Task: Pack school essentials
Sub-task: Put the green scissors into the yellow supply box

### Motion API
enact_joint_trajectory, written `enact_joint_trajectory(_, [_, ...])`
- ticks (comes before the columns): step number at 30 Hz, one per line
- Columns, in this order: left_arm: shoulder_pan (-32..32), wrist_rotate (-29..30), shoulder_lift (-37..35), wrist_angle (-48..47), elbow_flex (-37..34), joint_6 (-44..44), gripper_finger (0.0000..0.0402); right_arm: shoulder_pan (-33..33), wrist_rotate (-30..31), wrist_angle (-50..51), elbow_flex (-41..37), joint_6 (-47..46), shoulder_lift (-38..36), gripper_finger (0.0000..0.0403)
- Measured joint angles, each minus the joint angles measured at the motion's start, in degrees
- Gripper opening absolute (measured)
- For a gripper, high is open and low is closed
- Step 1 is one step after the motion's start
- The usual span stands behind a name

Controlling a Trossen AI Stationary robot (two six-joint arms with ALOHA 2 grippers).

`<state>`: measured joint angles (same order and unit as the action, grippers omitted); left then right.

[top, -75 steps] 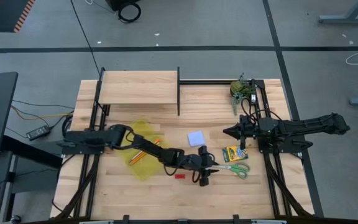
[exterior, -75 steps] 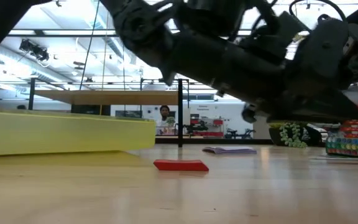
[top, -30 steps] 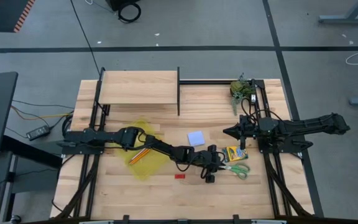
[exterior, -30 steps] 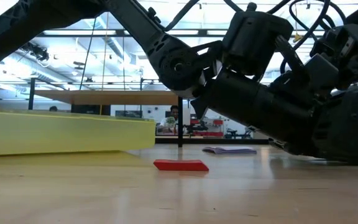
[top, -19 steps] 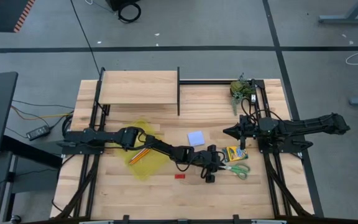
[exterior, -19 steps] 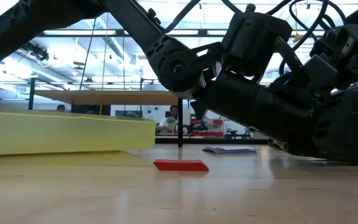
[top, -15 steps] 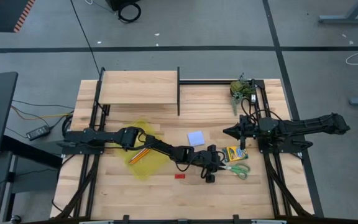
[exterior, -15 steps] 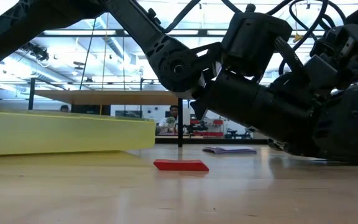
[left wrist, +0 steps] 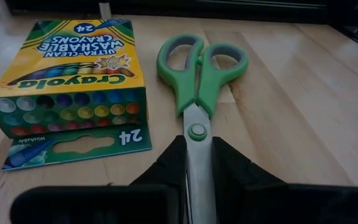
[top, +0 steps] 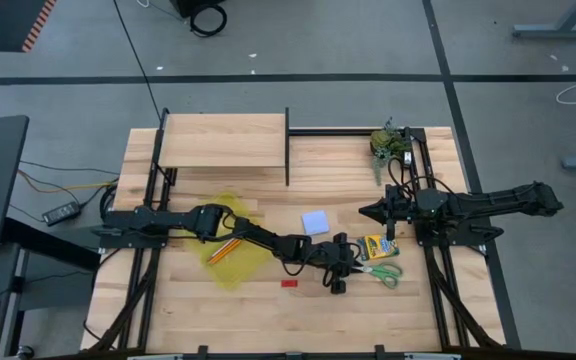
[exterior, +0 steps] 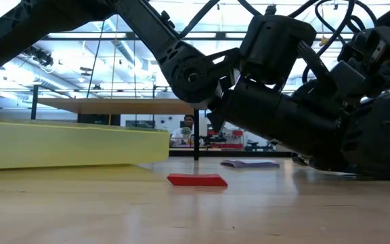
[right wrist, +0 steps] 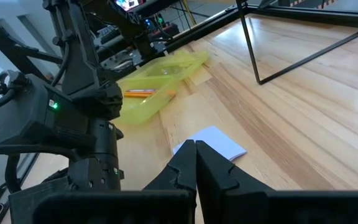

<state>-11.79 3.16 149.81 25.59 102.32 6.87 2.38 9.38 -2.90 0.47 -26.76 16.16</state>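
**Lifting the scissors by the blades**

Left gripper (left wrist: 192, 163) clenched on the blades of the green-handled scissors (left wrist: 200, 71), just behind the pivot; handles pointing straight ahead, flat on the table (left wrist: 291, 99). Crayon box (left wrist: 70, 71) just beside. Raise vertically, keep blades level, clear the box. Right gripper (right wrist: 196, 163) closed, empty, well apart.
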Motion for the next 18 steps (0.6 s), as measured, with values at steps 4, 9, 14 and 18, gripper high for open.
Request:
enact_joint_trajectory(4, [0.2, -0.23, -0.37, -0.17, 0.0, -0.04, 0.0048, 0.01, 0.01, 0.0, 0.0, 0.0, 0.01, 0.001])
enact_joint_trajectory(9, [0.22, -0.17, -0.43, 0.24, 0.0, -0.01, 0.0048, 0.01, 0.01, -0.02, 0.0, 0.0, 0.01, 0.001])
enact_joint_trajectory(14, [0.17, -0.04, -0.97, -0.19, -0.07, 0.0, 0.0048, 0.0, 0.01, -0.02, 0.0, 0.0, 0.01, 0.001])
enact_joint_trajectory(18, [0.13, 0.02, -1.76, -0.96, -0.2, -0.02, 0.0048, 0.01, 0.01, 0.0, 0.0, 0.0, 0.02, 0.001])
